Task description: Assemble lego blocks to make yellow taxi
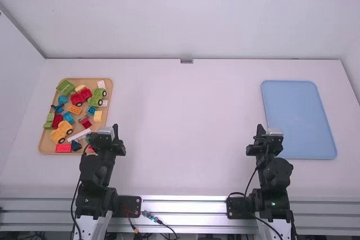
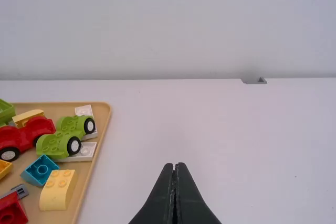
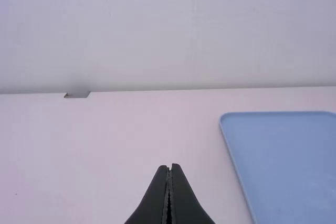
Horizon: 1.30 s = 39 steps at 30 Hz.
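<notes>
Tan in colour, the block tray (image 1: pixel 42 144) lies at the left of the white tabletop (image 1: pixel 185 139), with the toy pieces for the taxi loose inside it. Close to its left edge, toward the robot, is a yellow car base (image 1: pixel 59 133) with dark wheels. Just beside it, on the side away from the robot, sit a red block (image 1: pixel 57 121) and a blue block (image 1: pixel 68 117).

At the tray's far end are a red car (image 2: pixel 23 136) and a green car (image 2: pixel 62 139), side by side, the green one resting over white plates (image 2: pixel 86 153). A leaf-green piece (image 1: pixel 66 87) sits in the far left corner, and an orange block (image 1: pixel 75 109) lies near the middle. By the tray's right edge is a pale yellow block (image 2: pixel 57 190) with studs on top, and just past it a second blue block (image 2: pixel 39 170). Along the near edge lies a red brick (image 1: pixel 63 148), with a dark blue piece (image 1: pixel 76 146) beside it.

Well apart, at the right, a plain blue tray (image 1: pixel 298 119) lies flat.

The left gripper (image 1: pixel 115 130) is near the block tray's near right corner, its fingers pressed together with nothing between them. The right gripper (image 1: pixel 260 130) is just left of the blue tray, its fingers likewise narrowed together and bare.
</notes>
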Each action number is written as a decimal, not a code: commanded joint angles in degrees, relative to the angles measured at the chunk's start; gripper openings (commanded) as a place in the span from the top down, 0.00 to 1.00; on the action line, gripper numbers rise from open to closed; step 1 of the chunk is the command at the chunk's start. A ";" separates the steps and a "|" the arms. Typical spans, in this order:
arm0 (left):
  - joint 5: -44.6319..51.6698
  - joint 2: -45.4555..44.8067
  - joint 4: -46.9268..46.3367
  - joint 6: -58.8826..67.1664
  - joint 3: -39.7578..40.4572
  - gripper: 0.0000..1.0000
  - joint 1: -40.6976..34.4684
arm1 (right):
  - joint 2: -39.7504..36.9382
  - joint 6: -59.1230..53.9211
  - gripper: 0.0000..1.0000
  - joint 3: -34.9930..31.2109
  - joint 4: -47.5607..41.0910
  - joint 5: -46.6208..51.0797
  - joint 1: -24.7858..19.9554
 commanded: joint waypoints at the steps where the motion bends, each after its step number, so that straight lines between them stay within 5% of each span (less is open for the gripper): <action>1: -0.41 0.43 0.43 -0.39 0.43 0.99 -0.41 | 0.43 -0.58 0.99 0.45 0.39 -0.54 -0.43; 23: -8.52 9.45 9.45 -6.12 9.45 0.83 -1.75 | 9.45 -1.71 0.83 9.48 9.41 -6.21 -0.52; 39: -2.71 16.33 3.15 -4.83 16.33 0.71 -1.92 | 16.33 -4.33 0.71 16.35 11.32 -6.16 -0.52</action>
